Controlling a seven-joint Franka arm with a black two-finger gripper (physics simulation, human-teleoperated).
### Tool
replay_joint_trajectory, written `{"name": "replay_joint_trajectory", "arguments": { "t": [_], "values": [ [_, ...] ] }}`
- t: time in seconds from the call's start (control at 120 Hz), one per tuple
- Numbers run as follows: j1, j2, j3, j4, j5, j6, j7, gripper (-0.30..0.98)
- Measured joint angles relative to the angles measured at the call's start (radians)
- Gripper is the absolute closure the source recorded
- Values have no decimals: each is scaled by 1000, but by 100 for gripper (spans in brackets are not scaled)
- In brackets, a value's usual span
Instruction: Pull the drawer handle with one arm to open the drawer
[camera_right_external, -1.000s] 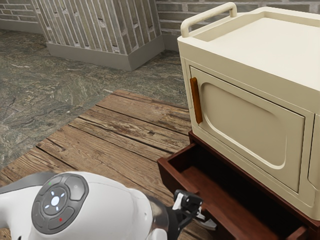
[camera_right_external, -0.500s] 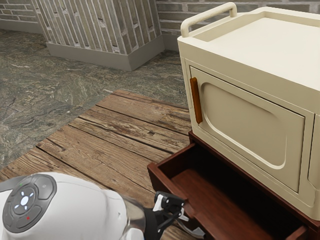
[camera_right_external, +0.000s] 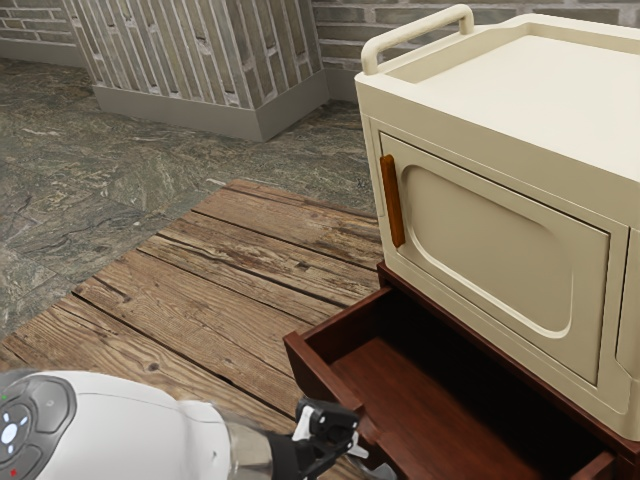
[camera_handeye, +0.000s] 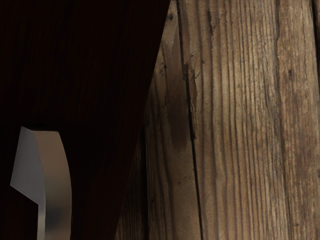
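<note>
Drawer and arm moved: since the earlier frame the drawer is a little farther out from under the cabinet, and the arm has backed off with it, away from the cabinet.
Table: its planks stretch out before the cabinet.
Cabinet: upright above the drawer, door shut.
Arm, the only one: low in front of the cabinet, coming in from the exterior view's left, its last part near level and reaching toward the drawer front.
Drawer: beneath the cabinet and jutting well out in front, clearly open.
Gripper: before the cabinet, at the drawer front; whether spread, pressed together or pinching the handle, I cannot tell.
Handle: on the drawer front, cabinet beyond it, close by the gripper; its long axis runs along that front, crosswise to the pull.
Next pull: I judge it nearly done; any more should go straight away from the cabinet, since a sideways drift could slip off the handle.
</note>
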Motion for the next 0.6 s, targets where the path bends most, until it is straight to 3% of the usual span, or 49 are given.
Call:
{"name": "replay_joint_trajectory", "arguments": {
  "t": [0.6],
  "values": [
    [-25, -97, 8, -65, -20, -50, -15, 1]
  ]
}}
